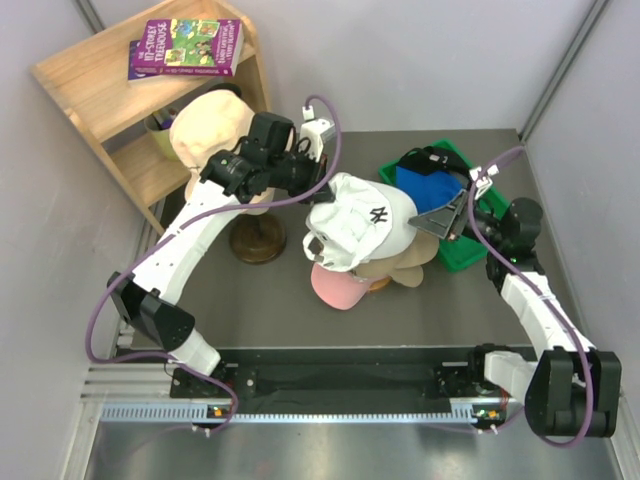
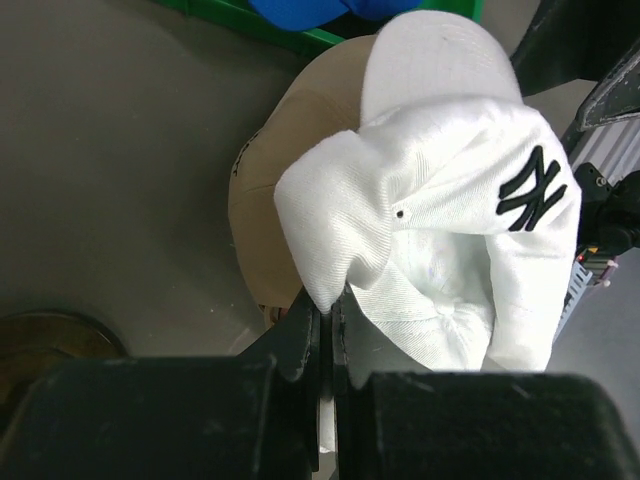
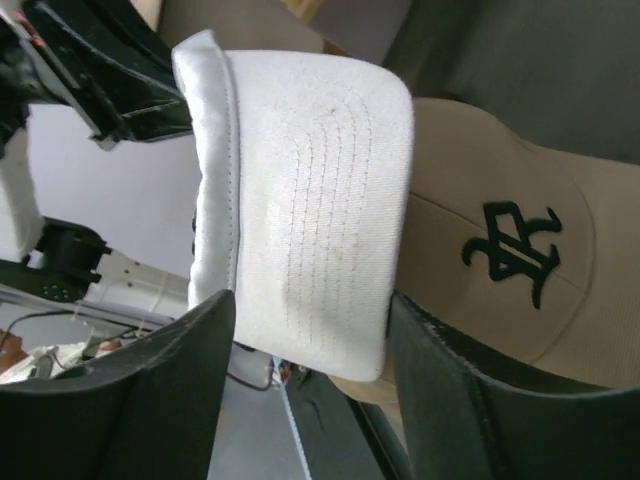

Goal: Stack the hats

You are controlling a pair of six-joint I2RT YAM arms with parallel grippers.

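Left gripper is pinched tight on a fold of the white cap at its rear edge, holding the crown up and slightly crumpled. My right gripper has its two fingers on either side of that cap's brim. The brim fills the gap between them, but I cannot tell whether they are actually clamping it.

Directly under the white cap sits the khaki cap with its dark logo, and below that the pink cap pokes out toward me on a wooden stand. I judge two hats are already stacked and the white one is being set on as the third. It is over the pile but not yet seated or released.

Further out, the blue cap and a black cap wait in the green bin to the right. A pale peach cap is behind my left arm, above the other wooden stand. I reckon those three are still to do, so the task is roughly halfway.
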